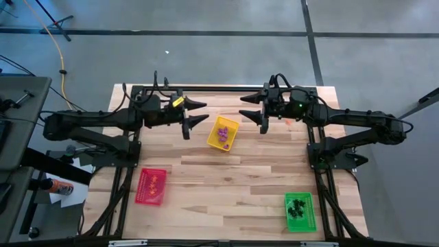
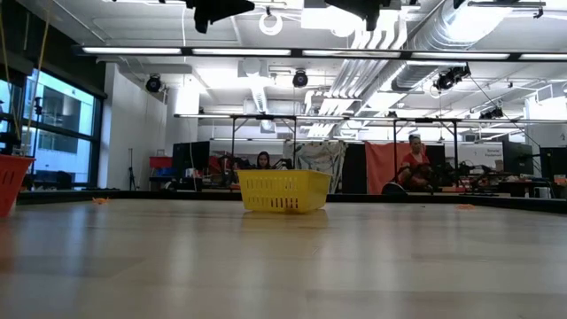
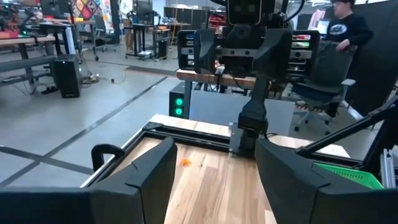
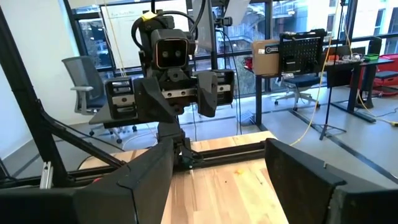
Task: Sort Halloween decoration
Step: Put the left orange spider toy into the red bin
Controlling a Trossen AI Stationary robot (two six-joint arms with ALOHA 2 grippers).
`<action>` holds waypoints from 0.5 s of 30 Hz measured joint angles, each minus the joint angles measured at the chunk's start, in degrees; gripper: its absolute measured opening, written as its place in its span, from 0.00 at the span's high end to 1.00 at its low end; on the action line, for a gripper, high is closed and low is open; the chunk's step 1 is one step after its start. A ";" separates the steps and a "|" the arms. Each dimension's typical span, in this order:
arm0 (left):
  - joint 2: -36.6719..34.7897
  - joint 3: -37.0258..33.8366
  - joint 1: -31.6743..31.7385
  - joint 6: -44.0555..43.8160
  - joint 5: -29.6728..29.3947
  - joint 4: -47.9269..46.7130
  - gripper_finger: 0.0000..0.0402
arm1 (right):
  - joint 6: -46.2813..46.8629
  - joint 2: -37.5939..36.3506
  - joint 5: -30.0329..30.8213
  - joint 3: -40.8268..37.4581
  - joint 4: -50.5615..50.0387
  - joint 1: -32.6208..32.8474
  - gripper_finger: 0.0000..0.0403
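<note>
Near the bottom edge of the high view, right of centre: green tray [image 1: 300, 210] on the wooden tabletop [image 1: 226, 185], filled with black trinkets [image 1: 297, 206]. Lower left: red tray [image 1: 151, 186] with orange trinkets [image 1: 153, 182] inside. Just above the middle of the frame: yellow tray [image 1: 223, 133], turned at a slant, holding purple trinkets [image 1: 222, 132]. In the low view, centre: yellow tray [image 2: 283, 190] as a mesh-walled basket, contents hidden by its wall.

Flanking the yellow tray, raised above the tabletop, facing each other: left gripper [image 1: 197, 112] on the left of the frame, jaws spread, holding nothing; right gripper [image 1: 250, 108] on the right, jaws likewise spread and empty. One stray orange trinket [image 1: 289, 121] by the right arm, upper right. Farther back in the low view: two people seated at benches.
</note>
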 joint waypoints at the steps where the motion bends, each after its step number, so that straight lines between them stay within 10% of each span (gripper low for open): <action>1: 0.02 0.00 0.00 -0.02 0.00 0.00 0.48 | 0.00 0.00 0.00 0.00 -0.02 0.00 0.38; 8: 0.02 1.05 0.53 -2.93 -5.09 -2.66 0.48 | 0.00 0.00 0.01 0.00 -0.17 0.00 0.38; 15: 4.95 18.05 16.04 -7.02 -10.86 -42.00 0.48 | 0.00 0.00 1.42 0.00 -0.19 -0.38 0.38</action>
